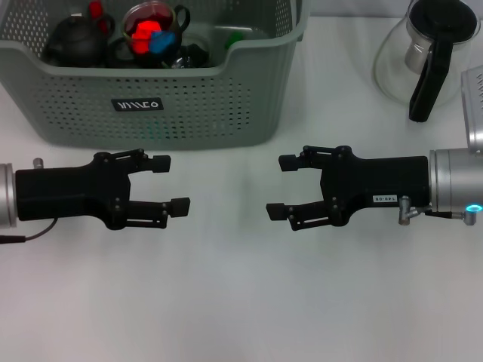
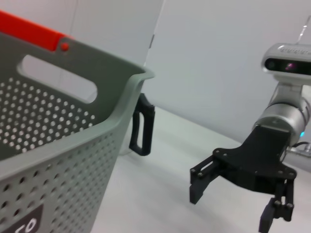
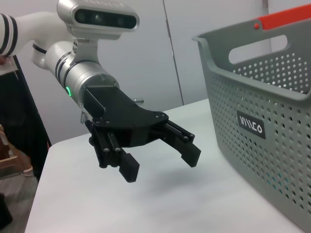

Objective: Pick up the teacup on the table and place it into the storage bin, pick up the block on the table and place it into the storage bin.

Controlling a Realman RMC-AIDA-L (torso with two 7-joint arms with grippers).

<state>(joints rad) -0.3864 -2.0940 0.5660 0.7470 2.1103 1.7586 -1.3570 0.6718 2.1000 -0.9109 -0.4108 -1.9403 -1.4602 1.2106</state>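
The large grey-green perforated plastic storage bin (image 1: pixel 151 98) stands at the far side of the white counter (image 1: pixel 241 302). Inside it, a clear glass teacup (image 1: pixel 151 32) holds a red block (image 1: pixel 140 32), beside a dark round teapot (image 1: pixel 75 39). The left pincer (image 1: pixel 175 184) and right pincer (image 1: pixel 279 185) hover above the counter in front of the bin, facing each other, fingers apart and holding nothing. A glass pitcher with black handle (image 1: pixel 426 56) stands right of the bin
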